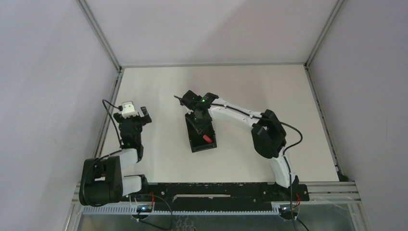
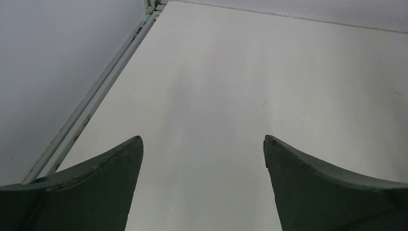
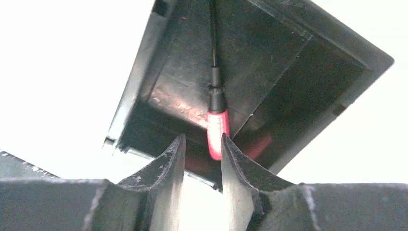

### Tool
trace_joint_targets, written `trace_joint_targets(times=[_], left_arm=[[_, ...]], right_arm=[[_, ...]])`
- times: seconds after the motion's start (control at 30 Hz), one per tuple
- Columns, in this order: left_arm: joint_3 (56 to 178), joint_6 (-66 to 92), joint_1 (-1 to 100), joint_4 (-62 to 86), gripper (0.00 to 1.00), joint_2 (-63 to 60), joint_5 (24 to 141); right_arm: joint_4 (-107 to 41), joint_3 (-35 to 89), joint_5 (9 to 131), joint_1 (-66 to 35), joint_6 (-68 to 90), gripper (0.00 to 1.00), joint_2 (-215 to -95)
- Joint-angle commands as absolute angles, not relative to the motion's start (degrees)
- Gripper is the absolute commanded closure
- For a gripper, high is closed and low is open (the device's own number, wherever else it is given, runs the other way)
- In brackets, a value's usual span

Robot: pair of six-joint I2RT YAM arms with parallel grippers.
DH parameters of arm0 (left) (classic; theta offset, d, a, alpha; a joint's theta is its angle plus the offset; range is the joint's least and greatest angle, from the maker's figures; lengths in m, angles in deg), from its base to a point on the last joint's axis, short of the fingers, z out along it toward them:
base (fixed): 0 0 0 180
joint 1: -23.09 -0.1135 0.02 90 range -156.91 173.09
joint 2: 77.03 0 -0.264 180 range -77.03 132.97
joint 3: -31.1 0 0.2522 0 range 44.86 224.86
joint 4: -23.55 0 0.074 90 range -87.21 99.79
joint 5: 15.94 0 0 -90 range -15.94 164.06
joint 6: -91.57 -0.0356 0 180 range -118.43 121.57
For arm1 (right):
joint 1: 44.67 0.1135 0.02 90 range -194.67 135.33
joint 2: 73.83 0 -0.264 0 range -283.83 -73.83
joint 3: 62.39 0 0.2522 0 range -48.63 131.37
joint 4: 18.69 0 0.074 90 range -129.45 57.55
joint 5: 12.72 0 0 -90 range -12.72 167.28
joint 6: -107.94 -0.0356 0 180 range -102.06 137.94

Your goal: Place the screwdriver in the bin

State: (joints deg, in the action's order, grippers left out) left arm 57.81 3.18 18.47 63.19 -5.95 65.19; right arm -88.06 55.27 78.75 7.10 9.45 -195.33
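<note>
Hovering just above the bin [image 3: 288,57], the right fingers [image 3: 168,168] stand partly open and empty, while the screwdriver [image 3: 217,130] lies inside it directly below them, red handle near, shaft pointing far.

Left tool [image 2: 203,139], fingers wide apart: bare desk [image 2: 240,72] between and ahead of them, open up to the back wall [image 2: 337,12]; leftward passage closed by the frame rail [image 2: 96,96] and the side wall [image 2: 48,72]. Mid-desk: bin [image 1: 200,137], low-walled, open from above, occupied overhead by the right tool [image 3: 203,142]. Inside the bin: screwdriver [image 3: 217,130], red handle just ahead of the narrow gap between the right tool's parted fingers, shaft running away along the bin floor. Open desk to the left of, to the right of and beyond the bin; right arm [image 1: 268,134] arching over the desk's right half, near side.
</note>
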Motion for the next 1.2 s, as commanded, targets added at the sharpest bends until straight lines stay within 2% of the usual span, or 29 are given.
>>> trace_joint_targets(times=[0.0, 0.03, 0.07, 0.1, 0.13, 0.17, 0.43, 0.87, 1.0, 1.17], left_arm=[[58.50, 3.55, 18.86, 64.54, 0.00, -6.50, 64.65], [58.52, 3.47, 18.86, 64.54, 0.00, -6.55, 64.73], [58.53, 3.56, 18.84, 64.54, 0.00, -6.53, 64.69], [58.54, 3.51, 18.81, 64.54, 0.00, -6.54, 64.72], [58.49, 3.53, 18.84, 64.54, 0.00, -6.55, 64.66], [58.56, 3.51, 18.86, 64.54, 0.00, -6.54, 64.69], [58.49, 3.55, 18.87, 64.54, 0.00, -6.55, 64.74], [58.49, 3.51, 18.85, 64.54, 0.00, -6.55, 64.74], [58.55, 3.54, 18.86, 64.54, 0.00, -6.55, 64.70], [58.49, 3.46, 18.87, 64.54, 0.00, -6.55, 64.70]], right_arm=[[-87.21, 57.98, 81.24, 8.41, 8.01, 0.59, -182.59], [-86.85, 57.30, 81.72, 8.34, 8.12, 0.55, -180.64], [-86.50, 56.49, 81.91, 8.33, 8.49, 0.43, -178.56], [-85.93, 55.34, 82.01, 8.33, 9.03, 0.19, -176.64], [-84.94, 53.84, 82.04, 8.33, 9.52, 0.03, -174.32], [-83.71, 51.74, 82.06, 8.33, 10.37, 0.01, -171.97], [-69.65, 28.13, 83.32, 5.89, 11.77, 0.00, -152.63], [-47.06, -15.17, 76.89, -8.23, 4.05, 0.00, -122.66], [-46.15, -21.59, 84.19, -8.97, -0.82, 0.00, -116.82], [-45.51, -25.90, 86.55, -9.32, -3.15, 0.01, -111.59]])
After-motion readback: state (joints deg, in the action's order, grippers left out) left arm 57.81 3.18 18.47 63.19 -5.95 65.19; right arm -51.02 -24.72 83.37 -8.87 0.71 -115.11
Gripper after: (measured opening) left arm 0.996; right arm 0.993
